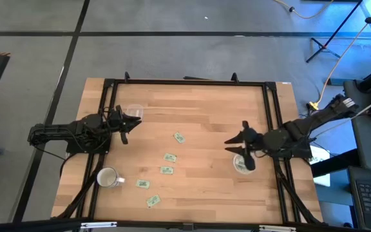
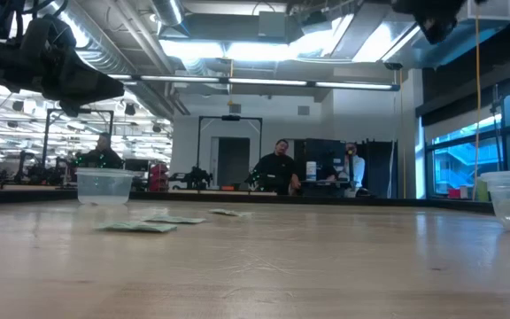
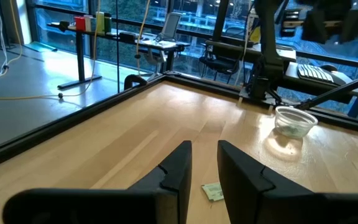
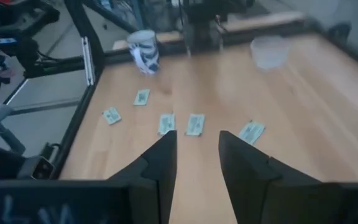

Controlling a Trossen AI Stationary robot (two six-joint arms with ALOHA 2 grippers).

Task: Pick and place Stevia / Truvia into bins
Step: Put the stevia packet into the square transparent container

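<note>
Five pale green and white sachets lie flat on the wooden table, from one sachet (image 1: 179, 137) down through a second (image 1: 167, 170) to the last (image 1: 152, 201); the right wrist view shows them too, e.g. (image 4: 195, 124). One clear bin (image 1: 134, 113) stands by my left gripper (image 1: 133, 124), which is open and raised above the table (image 3: 204, 168). A second clear bin (image 1: 242, 164) with green sachets inside stands under my right arm. My right gripper (image 1: 236, 135) is open, held above the table and facing the sachets (image 4: 197, 155).
A white mug (image 1: 108, 178) stands near the table's near left corner. A black frame (image 1: 185, 82) runs along the table's far and side edges. Sachets lie on the wood between the two arms. People sit in the room beyond the far edge (image 2: 277, 168).
</note>
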